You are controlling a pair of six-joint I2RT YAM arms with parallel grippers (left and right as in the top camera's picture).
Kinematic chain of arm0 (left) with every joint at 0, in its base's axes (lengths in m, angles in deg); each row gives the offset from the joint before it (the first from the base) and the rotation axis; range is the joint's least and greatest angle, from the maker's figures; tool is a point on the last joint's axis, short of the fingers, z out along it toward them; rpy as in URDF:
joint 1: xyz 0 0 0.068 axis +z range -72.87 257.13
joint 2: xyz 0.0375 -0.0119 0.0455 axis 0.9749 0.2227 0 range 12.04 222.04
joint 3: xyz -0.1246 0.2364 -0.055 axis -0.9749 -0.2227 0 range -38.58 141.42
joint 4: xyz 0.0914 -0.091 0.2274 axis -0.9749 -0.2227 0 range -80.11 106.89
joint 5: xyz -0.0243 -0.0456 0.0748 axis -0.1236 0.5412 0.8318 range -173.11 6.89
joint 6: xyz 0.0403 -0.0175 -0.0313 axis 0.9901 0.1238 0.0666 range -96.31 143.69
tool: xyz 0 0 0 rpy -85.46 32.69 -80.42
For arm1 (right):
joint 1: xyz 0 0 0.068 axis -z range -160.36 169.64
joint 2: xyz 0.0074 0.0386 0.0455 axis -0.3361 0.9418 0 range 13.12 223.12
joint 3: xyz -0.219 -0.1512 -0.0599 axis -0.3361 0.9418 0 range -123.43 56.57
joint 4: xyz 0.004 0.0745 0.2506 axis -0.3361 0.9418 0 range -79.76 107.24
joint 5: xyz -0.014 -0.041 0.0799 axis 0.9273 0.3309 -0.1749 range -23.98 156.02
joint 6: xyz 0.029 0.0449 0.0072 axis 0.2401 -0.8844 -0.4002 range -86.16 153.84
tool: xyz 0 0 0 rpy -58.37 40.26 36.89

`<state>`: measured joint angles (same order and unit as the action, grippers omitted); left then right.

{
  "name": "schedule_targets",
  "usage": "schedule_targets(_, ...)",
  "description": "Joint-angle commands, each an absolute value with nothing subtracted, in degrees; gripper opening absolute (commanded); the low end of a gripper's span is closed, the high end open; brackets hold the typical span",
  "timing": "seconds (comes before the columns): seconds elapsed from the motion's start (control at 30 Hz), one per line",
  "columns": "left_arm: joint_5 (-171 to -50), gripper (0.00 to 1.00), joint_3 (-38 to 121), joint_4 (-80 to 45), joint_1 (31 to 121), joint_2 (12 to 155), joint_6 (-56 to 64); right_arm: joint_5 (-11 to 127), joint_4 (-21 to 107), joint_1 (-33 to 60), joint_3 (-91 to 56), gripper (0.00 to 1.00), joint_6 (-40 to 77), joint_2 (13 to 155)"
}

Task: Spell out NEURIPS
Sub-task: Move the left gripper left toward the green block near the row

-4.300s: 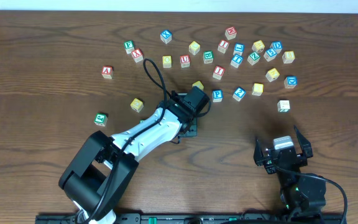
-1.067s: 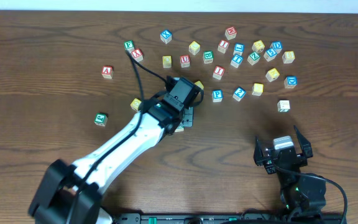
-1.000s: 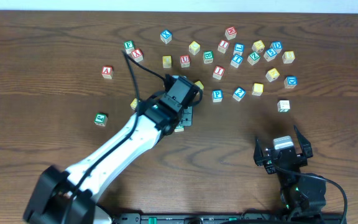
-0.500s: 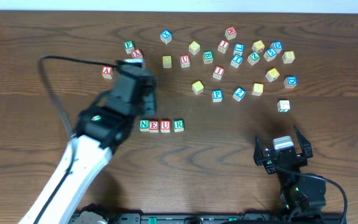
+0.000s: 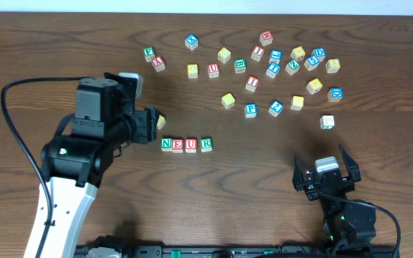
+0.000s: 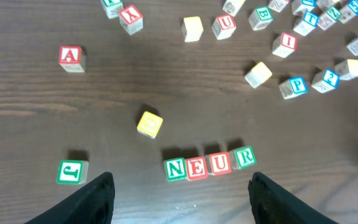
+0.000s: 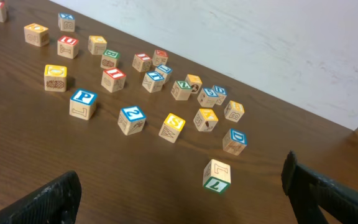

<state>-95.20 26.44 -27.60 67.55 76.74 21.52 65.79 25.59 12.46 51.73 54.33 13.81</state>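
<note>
Four cubes stand in a row reading N E U R: green N (image 5: 166,144), red E (image 5: 178,145), red U (image 5: 191,145), green R (image 5: 206,144). The row also shows in the left wrist view, from the N (image 6: 176,169) to the R (image 6: 245,157). The red I (image 5: 252,82), blue P (image 5: 250,110) and yellow-faced S (image 5: 297,102) lie loose further back. My left gripper (image 5: 153,126) is open and empty, just left of the row. My right gripper (image 5: 326,172) is open and empty at the front right.
Many other letter cubes lie across the back, with a blue X (image 5: 191,41) and a second red U (image 5: 213,69). A red A (image 6: 71,56), a yellow cube (image 6: 149,123) and a green J (image 6: 72,172) lie left of the row. A green-faced 7 cube (image 7: 217,175) lies before the right gripper.
My left arm has drawn back to the left from the middle of the table, uncovering the row N E U R. The right arm has not moved.
</note>
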Motion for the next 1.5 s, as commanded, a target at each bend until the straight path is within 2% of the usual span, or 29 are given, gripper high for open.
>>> schedule_targets(0.0, -102.31, 0.68, 28.91, -28.43, 69.99, 76.22, 26.81, 66.07, 25.70, 13.22, 51.84, 0.99, 53.61, 13.44)
schedule_targets(0.47, -103.42, 0.68, 29.06, -29.15, 75.92, 76.22, 31.64, 66.03, 25.66, 13.22, 51.84, 0.99, 53.28, 13.44)
schedule_targets(0.63, -103.95, 0.68, 29.91, -29.15, 81.82, 76.22, 31.84, 66.07, 25.20, 13.22, 51.84, 0.99, 42.05, 13.44)
schedule_targets(0.73, -110.24, 0.68, 30.17, -29.15, 86.21, 76.22, 32.91, 66.01, 25.27, 13.22, 51.05, 0.99, 35.93, 13.50)
schedule_targets(0.83, -115.40, 0.68, 30.17, -29.13, 90.17, 76.33, 33.76, 66.16, 25.66, 13.22, 48.17, 0.99, 34.94, 14.62)
schedule_targets(0.97, -117.94, 0.68, 30.17, -29.19, 93.16, 76.33, 33.74, 69.13, 27.39, 13.22, 39.97, 0.99, 35.01, 21.13)
schedule_targets(1.17, -118.07, 0.68, 30.17, -29.37, 93.34, 76.35, 33.74, 67.87, 28.35, 13.03, 21.52, 0.99, 37.17, 42.46)
schedule_targets(1.27, -118.05, 0.74, 30.17, -29.37, 93.34, 76.35, 33.72, 66.36, 32.70, 12.13, 8.06, 0.99, 37.17, 55.32)
schedule_targets(1.37, -118.07, 0.99, 30.17, -29.37, 93.34, 76.35, 33.69, 62.97, 41.79, 10.80, -6.83, 0.99, 37.17, 66.90)
schedule_targets(1.47, -118.02, 1.00, 30.17, -29.13, 93.34, 76.37, 33.74, 52.74, 50.79, 9.88, -19.88, 0.99, 37.11, 77.22)
